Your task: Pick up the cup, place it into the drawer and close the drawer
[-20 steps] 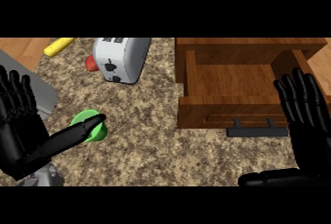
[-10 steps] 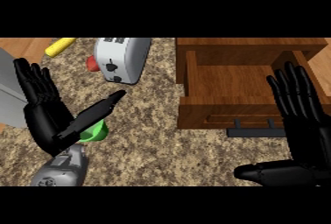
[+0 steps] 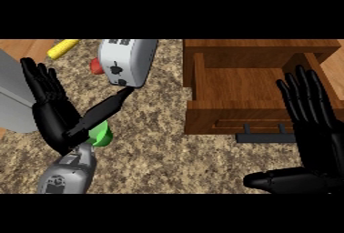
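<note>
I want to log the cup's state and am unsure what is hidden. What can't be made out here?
- Green cup, head view: mostly behind the left hand; shape and any contact unclear.
- Red object: largely hidden by the toaster.
- Right hand: cut by the right edge.

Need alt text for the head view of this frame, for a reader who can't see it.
The robot's open left hand hovers over a green cup on a speckled counter, partly hiding it. To the right an open wooden drawer waits, with the open right hand resting beside it; a toaster stands behind.
</note>
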Robot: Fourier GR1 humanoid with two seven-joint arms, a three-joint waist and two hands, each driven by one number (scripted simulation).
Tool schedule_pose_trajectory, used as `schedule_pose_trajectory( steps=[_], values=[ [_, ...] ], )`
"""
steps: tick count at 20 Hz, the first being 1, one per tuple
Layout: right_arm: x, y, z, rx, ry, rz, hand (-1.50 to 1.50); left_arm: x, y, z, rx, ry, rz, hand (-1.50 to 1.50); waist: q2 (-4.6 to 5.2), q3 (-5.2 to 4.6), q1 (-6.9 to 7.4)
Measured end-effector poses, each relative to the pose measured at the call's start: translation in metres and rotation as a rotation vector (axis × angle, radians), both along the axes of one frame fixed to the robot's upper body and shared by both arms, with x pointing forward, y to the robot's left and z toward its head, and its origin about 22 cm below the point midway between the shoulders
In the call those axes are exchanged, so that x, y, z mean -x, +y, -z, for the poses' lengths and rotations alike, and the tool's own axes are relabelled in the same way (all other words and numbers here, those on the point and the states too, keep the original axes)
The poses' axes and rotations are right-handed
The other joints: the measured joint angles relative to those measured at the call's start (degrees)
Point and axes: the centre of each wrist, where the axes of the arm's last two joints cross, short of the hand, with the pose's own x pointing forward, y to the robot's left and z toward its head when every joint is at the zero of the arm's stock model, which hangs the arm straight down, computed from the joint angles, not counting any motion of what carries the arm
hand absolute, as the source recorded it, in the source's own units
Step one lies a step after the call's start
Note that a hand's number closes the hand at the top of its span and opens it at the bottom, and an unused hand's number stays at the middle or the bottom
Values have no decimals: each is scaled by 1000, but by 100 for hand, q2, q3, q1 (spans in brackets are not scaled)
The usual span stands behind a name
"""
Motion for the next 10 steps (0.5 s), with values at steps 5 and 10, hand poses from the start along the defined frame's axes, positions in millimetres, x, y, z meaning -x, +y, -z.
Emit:
schedule_pose_trajectory(
  steps=[5, 10],
  values=[
    [-1, -2, -5, 4, -3, 18, -150, 7, -1, 16, 15, 29, -21, -150, -1, 0, 4],
    [4, -1, -7, 8, -18, 24, -150, 15, 4, 30, 48, 62, -39, -150, -1, -1, 4]
  ],
)
